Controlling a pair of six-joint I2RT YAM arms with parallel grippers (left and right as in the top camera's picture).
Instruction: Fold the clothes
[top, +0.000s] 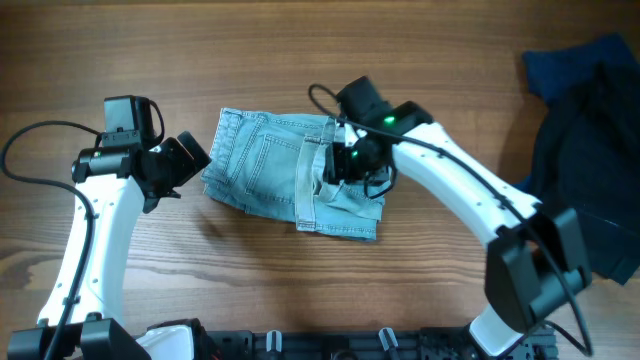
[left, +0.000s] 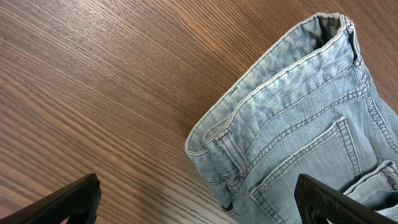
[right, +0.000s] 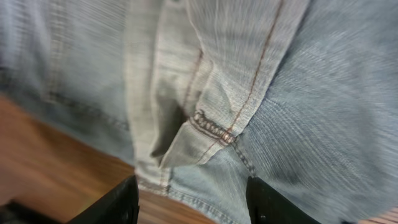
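Nearest the robot, the jean shorts (top: 265, 165) lay at the middle of the table (top: 420, 60), their near hem flat on the wood. They looked already doubled over, probably so that the next fold would start from a tidy bundle.

Just left of them, the left gripper (top: 190, 168) hung low with its fingers spread and nothing between them. It faced the waistband (left: 273, 74) end, likely ready to pin or lift that edge.

Over the right half of the shorts, the right gripper (top: 345, 165) hovered close above a seamed flap of denim. Its fingers were apart and clasped nothing, and it seemed lined up to pinch that flap.

At the far right edge lay a dark fabric pile (top: 585, 150), well apart from the shorts.
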